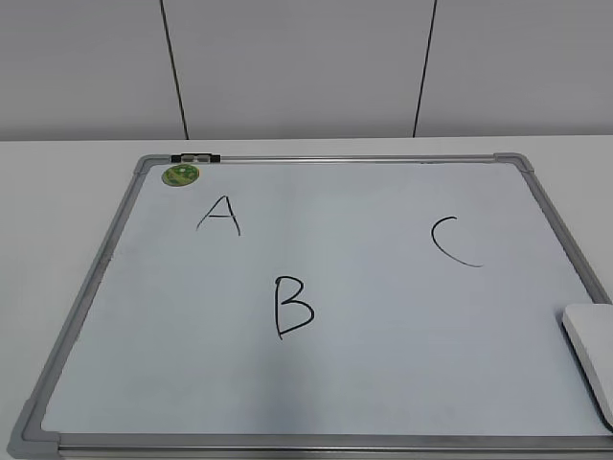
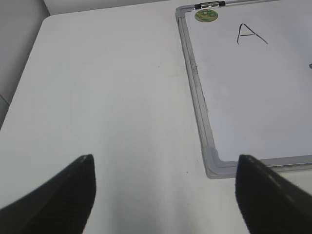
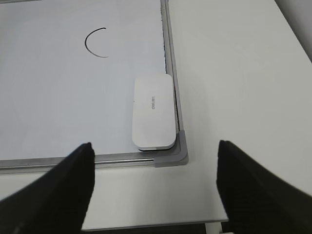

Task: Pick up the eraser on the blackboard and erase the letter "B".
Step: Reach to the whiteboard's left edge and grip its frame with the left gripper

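Note:
The blackboard (image 1: 383,383) is a white board with a grey frame, lying flat on the white table. The black letter "B" (image 1: 292,307) sits near its middle, intact. The white eraser (image 1: 592,355) lies in the board's near right corner; it also shows in the right wrist view (image 3: 154,111). My right gripper (image 3: 154,187) is open and empty, hovering above the table just short of the board's corner, with the eraser ahead of it. My left gripper (image 2: 165,195) is open and empty over bare table, left of the board's near left corner (image 2: 214,163). Neither gripper shows in the exterior view.
A black "A" (image 1: 219,216) and a "C" (image 1: 452,241) are also on the board. A round green sticker (image 1: 181,175) and a small clip sit at the far left corner. The table's front edge (image 3: 156,225) lies right under my right gripper.

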Robot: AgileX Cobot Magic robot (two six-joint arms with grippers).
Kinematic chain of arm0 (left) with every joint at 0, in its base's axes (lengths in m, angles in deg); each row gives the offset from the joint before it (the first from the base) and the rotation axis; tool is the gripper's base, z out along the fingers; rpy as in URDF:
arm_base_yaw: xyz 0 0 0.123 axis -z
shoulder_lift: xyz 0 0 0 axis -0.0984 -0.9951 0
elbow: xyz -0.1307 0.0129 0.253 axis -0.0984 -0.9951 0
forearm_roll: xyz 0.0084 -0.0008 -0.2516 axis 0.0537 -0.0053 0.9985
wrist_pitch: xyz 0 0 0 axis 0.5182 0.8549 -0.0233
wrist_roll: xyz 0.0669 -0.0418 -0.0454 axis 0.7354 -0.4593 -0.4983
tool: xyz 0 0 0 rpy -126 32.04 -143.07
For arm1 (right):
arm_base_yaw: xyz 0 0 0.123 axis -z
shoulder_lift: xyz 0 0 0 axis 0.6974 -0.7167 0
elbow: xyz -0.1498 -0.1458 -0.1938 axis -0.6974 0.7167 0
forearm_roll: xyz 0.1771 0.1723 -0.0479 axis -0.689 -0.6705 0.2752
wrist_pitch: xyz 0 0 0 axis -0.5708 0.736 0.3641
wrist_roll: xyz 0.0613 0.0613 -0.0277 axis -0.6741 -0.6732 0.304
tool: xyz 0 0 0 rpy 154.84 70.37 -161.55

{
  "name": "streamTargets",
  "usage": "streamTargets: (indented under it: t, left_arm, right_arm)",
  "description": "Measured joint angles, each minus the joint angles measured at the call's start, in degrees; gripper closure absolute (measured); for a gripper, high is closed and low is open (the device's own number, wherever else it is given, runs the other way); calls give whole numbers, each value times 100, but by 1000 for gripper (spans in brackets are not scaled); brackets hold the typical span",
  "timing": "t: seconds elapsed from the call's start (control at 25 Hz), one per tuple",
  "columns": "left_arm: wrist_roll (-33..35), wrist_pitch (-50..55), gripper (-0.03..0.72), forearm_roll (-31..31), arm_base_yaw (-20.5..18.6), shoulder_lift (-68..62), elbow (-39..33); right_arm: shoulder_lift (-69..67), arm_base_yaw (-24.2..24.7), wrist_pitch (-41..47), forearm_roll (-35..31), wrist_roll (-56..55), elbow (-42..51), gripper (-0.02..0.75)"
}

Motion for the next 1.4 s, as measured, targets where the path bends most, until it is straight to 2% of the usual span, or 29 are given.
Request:
streamTargets:
  t: [1.0,1.2,1.4]
  left_arm:
    - [0,-34,62,39,0,0,43]
    - [0,-462,65,179,0,-229,266]
    - [0,-1187,67,398,0,-1292,320]
  right_arm:
    - [0,0,0,0,0,0,157]
    - [0,0,0,0,0,0,157]
    - [0,0,0,0,0,0,157]
